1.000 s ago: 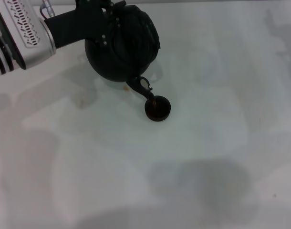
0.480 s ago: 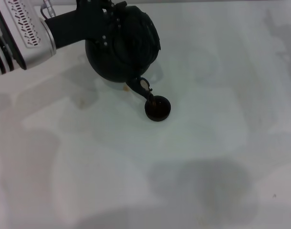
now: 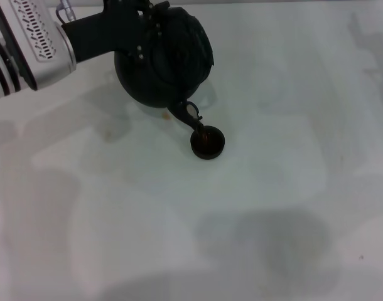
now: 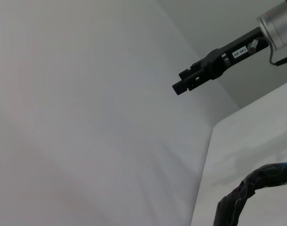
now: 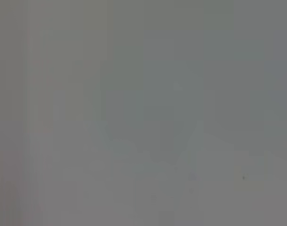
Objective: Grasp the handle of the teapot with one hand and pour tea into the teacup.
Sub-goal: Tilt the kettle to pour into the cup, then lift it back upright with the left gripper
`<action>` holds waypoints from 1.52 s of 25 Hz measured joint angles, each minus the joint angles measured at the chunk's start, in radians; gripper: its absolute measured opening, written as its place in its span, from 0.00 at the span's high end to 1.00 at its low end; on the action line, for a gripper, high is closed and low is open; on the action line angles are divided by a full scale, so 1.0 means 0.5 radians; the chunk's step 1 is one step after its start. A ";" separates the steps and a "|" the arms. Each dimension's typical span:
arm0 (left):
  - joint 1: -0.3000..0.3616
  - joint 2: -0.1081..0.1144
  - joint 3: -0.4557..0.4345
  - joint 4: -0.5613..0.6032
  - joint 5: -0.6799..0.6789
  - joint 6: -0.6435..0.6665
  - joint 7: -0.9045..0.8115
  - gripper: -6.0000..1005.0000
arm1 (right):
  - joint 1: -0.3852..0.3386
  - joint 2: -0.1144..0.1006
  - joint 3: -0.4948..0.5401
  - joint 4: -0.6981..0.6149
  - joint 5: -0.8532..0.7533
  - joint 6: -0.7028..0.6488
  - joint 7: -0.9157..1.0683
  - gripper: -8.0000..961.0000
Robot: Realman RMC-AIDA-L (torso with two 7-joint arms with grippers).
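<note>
The matte-black teapot [image 3: 163, 59] hangs tilted above the white table at the back left, its spout [image 3: 186, 114] pointing down. The spout tip is right at the rim of the tiny black teacup [image 3: 208, 143], which stands on the table. My left gripper [image 3: 146, 25] reaches in from the left and is shut on the handle at the pot's top; the gripper largely covers that handle in the head view. The left wrist view shows a piece of the dark wrapped handle [image 4: 256, 181]. My right gripper [image 4: 181, 87] is held in the air far off, seen only in the left wrist view.
The white table [image 3: 273, 200] spreads wide in front of and to the right of the cup. A faint small stain [image 3: 106, 134] lies left of the cup. The right wrist view is a plain grey blur.
The teapot and my left gripper have shifted very slightly to the right. The spout stays at the teacup's rim, and the cup has not moved.
</note>
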State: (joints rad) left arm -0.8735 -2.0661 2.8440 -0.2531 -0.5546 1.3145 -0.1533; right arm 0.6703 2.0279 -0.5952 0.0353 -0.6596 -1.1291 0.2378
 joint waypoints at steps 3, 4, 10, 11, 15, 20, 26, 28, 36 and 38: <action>-0.002 0.000 0.000 0.000 0.001 -0.008 0.000 0.89 | 0.000 0.000 0.000 0.000 0.000 -0.001 0.000 0.14; -0.003 0.000 0.000 0.000 0.001 -0.010 0.000 0.89 | 0.000 0.000 0.000 0.000 0.000 -0.001 0.000 0.14; -0.007 0.000 0.000 0.000 0.003 -0.016 0.000 0.89 | -0.004 0.000 0.000 0.000 0.000 -0.006 0.000 0.14; -0.008 0.000 0.000 0.000 0.003 -0.016 0.000 0.89 | -0.005 0.000 0.000 0.000 0.000 -0.006 0.000 0.14; -0.008 0.000 0.000 0.000 0.003 -0.017 0.000 0.89 | -0.004 0.000 0.000 0.000 0.000 -0.006 0.000 0.14; 0.014 -0.008 0.000 0.000 -0.033 -0.018 0.010 0.89 | 0.003 0.000 0.000 0.000 0.000 -0.006 0.000 0.14; 0.046 -0.012 -0.002 0.016 -0.045 -0.019 0.012 0.89 | 0.007 0.000 0.000 0.000 0.000 -0.007 0.002 0.14; 0.060 -0.014 -0.003 0.021 -0.058 -0.018 0.012 0.89 | 0.008 0.000 0.000 0.000 0.000 -0.007 0.002 0.14; 0.104 -0.016 -0.003 0.056 -0.119 -0.005 0.009 0.89 | 0.013 0.000 0.000 0.000 -0.004 -0.009 0.032 0.14; 0.116 -0.016 -0.004 0.074 -0.139 -0.003 0.009 0.89 | 0.013 0.000 0.000 0.000 -0.005 -0.009 0.032 0.14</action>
State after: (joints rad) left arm -0.8154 -2.0740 2.8421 -0.2158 -0.6244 1.3130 -0.1490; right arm 0.6766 2.0279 -0.5952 0.0353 -0.6619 -1.1336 0.2539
